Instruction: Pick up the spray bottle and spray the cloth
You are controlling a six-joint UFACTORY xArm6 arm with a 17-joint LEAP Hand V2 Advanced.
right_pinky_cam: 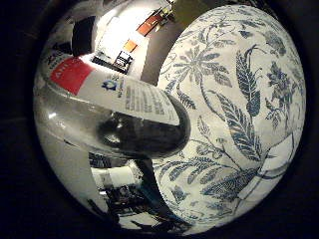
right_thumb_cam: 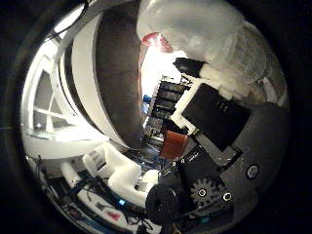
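Note:
The spray bottle (right_pinky_cam: 124,107) lies right across my palm: a clear body with a white label and a red patch. Its white, translucent spray head (right_thumb_cam: 195,29) fills one side of the thumb side view, with a red part beside it. My right hand (right_thumb_cam: 214,126) is curled round the bottle, and a black and white finger presses against the neck below the head. The cloth (right_pinky_cam: 239,109), white with blue leaf and flower print, spreads wide just beyond the bottle's base.
A broad curved edge (right_thumb_cam: 112,83) in white and dark brown runs beside the hand. Behind it are dark shelving (right_thumb_cam: 165,102) and an orange-brown object (right_thumb_cam: 173,144). A bright room with a wall and orange items (right_pinky_cam: 132,35) shows past the bottle.

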